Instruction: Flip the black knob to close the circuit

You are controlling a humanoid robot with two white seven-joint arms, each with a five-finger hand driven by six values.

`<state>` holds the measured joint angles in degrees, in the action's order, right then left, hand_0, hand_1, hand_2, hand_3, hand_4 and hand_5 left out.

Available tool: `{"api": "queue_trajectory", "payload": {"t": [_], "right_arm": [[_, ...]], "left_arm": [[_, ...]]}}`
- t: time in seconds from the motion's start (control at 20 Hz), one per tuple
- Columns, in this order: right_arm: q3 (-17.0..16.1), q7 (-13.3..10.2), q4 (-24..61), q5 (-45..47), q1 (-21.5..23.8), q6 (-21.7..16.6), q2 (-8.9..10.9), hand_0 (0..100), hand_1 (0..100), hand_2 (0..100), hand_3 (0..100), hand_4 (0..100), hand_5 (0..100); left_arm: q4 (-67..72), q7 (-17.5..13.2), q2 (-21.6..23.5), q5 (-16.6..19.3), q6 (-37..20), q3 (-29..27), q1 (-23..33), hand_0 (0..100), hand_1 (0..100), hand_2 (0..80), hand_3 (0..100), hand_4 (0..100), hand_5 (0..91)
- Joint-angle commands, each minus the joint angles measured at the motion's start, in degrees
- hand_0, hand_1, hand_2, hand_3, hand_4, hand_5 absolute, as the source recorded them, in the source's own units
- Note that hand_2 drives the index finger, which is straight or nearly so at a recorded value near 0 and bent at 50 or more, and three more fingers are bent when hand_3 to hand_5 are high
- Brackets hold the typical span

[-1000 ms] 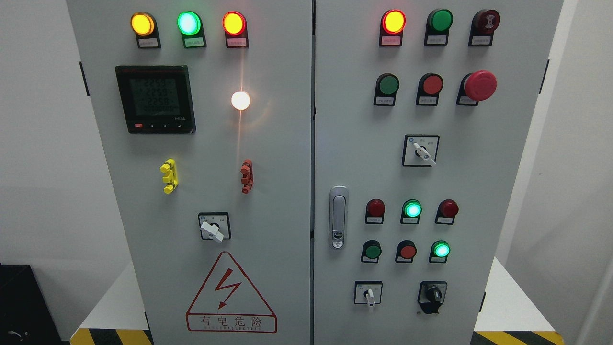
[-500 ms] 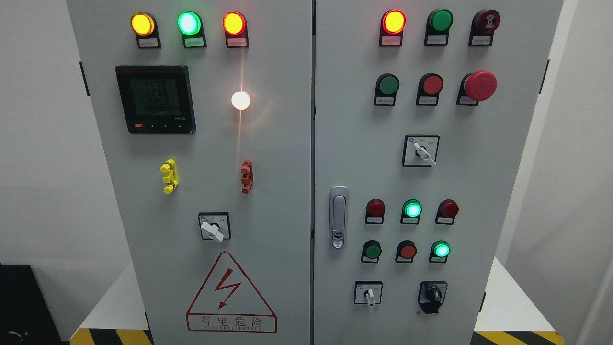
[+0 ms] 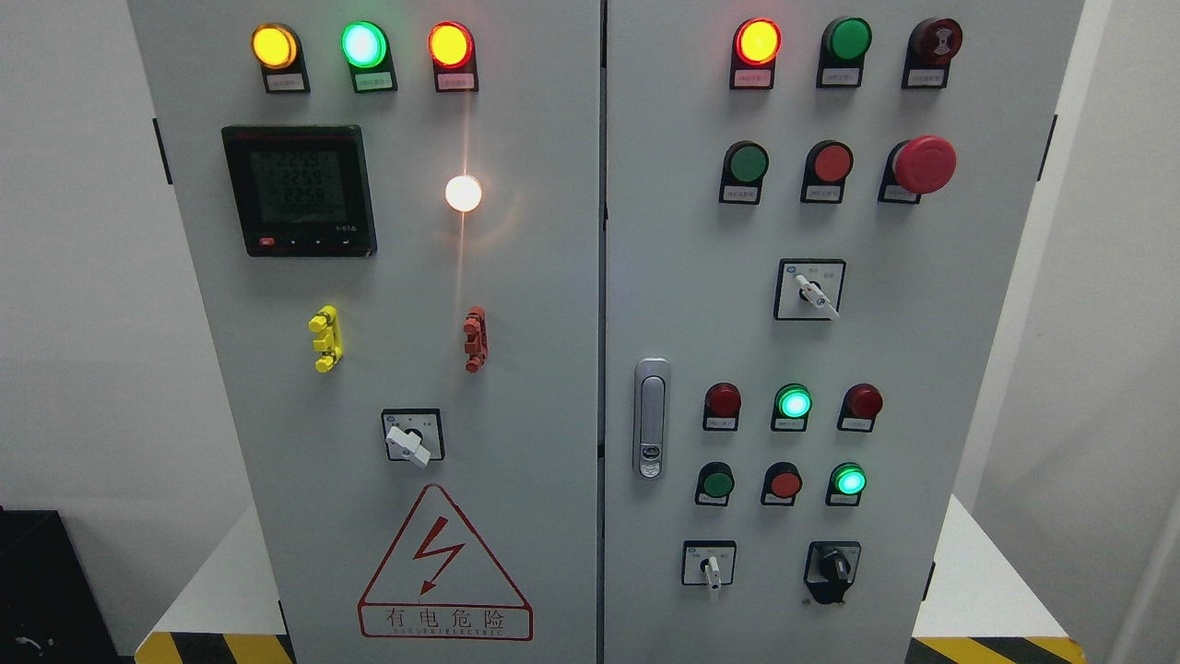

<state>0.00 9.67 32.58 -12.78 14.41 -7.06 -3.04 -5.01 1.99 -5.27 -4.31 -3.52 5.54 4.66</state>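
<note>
The black knob (image 3: 832,570) sits on a black plate at the lower right of the grey cabinet's right door (image 3: 701,277), its handle pointing roughly straight down. To its left is a white-handled selector switch (image 3: 709,565). Neither of my hands nor any arm shows in the head view.
The right door carries a red mushroom stop button (image 3: 925,164), a silver door handle (image 3: 651,418), lit green lamps (image 3: 794,403) and another white selector (image 3: 811,290). The left door has a meter (image 3: 299,190), a white selector (image 3: 410,437) and a red warning triangle (image 3: 444,564).
</note>
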Motion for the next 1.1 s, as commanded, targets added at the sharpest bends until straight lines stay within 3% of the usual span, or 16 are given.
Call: {"api": "queue_trajectory", "payload": {"t": [0.0,0.15,0.5,0.8,0.9,1.05], "right_arm": [[-3.24,-2.37,21.54,-14.78,0.10,0.20,1.10,0,21,34,49,39,20],[-6.85,-2.11,29.53,-25.95,0.62,0.12,0.49,0,22,46,59,50,32],[-10.01,-1.67,47.64,-37.92,1.32,0.20,0.23,0,24,72,83,70,62],[-11.16,1.58,60.83,-44.69,1.33,2.22,-0.13,0,23,86,98,84,79],[-11.86,4.56,65.40,-46.89,1.33,2.49,-0.21,0,21,89,100,87,84],[-11.87,5.71,69.89,-49.18,1.15,4.68,-0.39,0,20,91,100,89,87]], "left_arm": [[0.00,0.04,0.00,0.00,0.00,0.00,0.00,12,56,0.0,0,0,0.0],[0.00,0.04,0.00,0.00,0.00,0.00,0.00,12,56,0.0,0,0,0.0],[0.00,0.04,0.00,0.00,0.00,0.00,0.00,12,56,0.0,0,0,0.0],[0.00,0.04,0.00,0.00,0.00,0.00,0.00,12,56,0.0,0,0,0.0],[0.00,0.04,0.00,0.00,0.00,0.00,0.00,12,56,0.0,0,0,0.0],[0.00,0.04,0.00,0.00,0.00,0.00,0.00,12,56,0.0,0,0,0.0]]}}
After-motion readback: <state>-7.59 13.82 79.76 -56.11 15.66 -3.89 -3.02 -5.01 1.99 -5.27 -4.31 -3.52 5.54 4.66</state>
